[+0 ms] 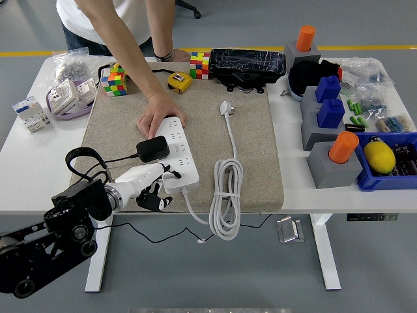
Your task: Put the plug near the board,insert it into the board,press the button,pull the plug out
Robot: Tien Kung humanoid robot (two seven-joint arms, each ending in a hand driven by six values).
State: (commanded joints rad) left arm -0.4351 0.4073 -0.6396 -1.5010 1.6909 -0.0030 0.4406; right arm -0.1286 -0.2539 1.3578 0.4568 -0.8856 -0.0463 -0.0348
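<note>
In the head view, a white power strip [174, 153] lay lengthwise on a beige mat [254, 163] that covered the middle of the white table [293, 195]. A person's hand [158, 115] pressed flat on the far end of the strip, probably to keep it from sliding while the plug was worked. The black plug [151, 149] sat at the left edge of the strip, about halfway along it, touching it; I could not tell if its pins were fully in. Its thin black cord ran off toward the table's near left edge.

The left robot hand [153, 186] was at the near left end of the strip, mostly black fingers [156, 171] loosely curled beside the strip and holding nothing, just near the plug but apart from it. The strip's own white cable lay coiled near the mat's near edge, so it stayed out of the way. The right robot hand was not visible.
</note>
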